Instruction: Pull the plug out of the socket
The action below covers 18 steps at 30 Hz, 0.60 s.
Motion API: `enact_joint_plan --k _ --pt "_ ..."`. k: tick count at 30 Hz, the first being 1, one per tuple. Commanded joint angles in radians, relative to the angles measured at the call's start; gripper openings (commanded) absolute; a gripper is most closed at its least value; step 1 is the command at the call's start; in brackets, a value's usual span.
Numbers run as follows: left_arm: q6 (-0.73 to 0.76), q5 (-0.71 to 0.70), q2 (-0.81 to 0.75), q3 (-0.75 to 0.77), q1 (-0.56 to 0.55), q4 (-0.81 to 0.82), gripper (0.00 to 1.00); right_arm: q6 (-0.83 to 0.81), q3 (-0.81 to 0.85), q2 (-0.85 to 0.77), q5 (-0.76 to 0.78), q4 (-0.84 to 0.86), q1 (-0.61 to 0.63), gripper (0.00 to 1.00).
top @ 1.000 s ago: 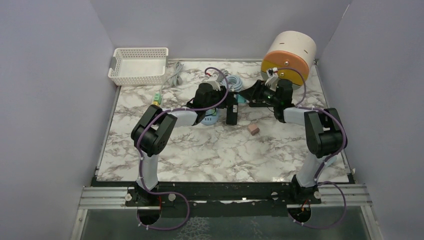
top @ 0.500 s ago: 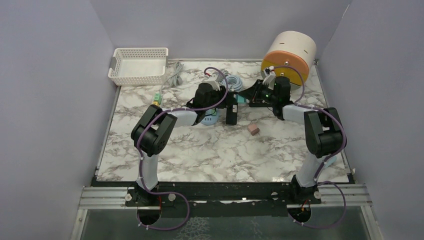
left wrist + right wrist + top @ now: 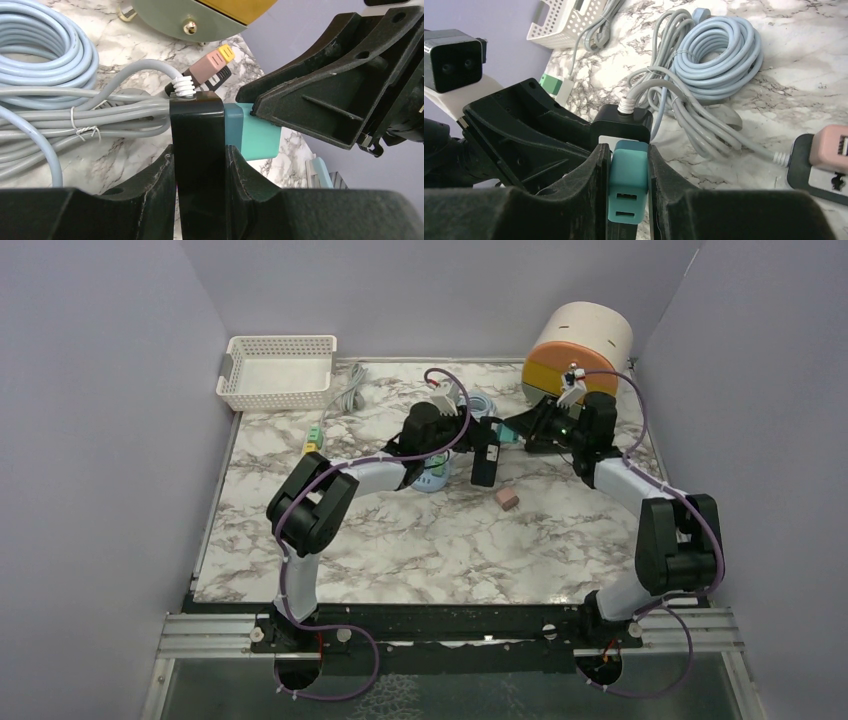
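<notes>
Top external: left gripper (image 3: 199, 162) clamping the socket (image 3: 196, 125) and right gripper (image 3: 626, 170) pinching the teal plug (image 3: 628, 187) have shifted rightward; marble table (image 3: 400, 540) beneath, lilac walls (image 3: 100, 440).

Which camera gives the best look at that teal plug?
The right wrist view: the teal plug fills the middle, pinched by the right hand, its two slots showing. The left wrist view shows one side; the top view only a teal speck.

Left arm (image 3: 360, 476) and right arm (image 3: 625, 481) reach forward and bend inward; left gripper (image 3: 478, 445) and right gripper (image 3: 512, 432) meet tip to tip, both clamped tight.
</notes>
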Motion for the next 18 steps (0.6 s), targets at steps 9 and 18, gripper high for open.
enact_joint_plan --k 9,18 --pt "0.124 -0.285 0.041 0.059 0.074 -0.238 0.00 0.239 -0.020 -0.077 -0.268 0.269 -0.125 0.01" --pt "0.143 -0.329 0.067 0.092 0.084 -0.299 0.00 0.085 0.066 -0.070 -0.219 0.082 -0.107 0.01"
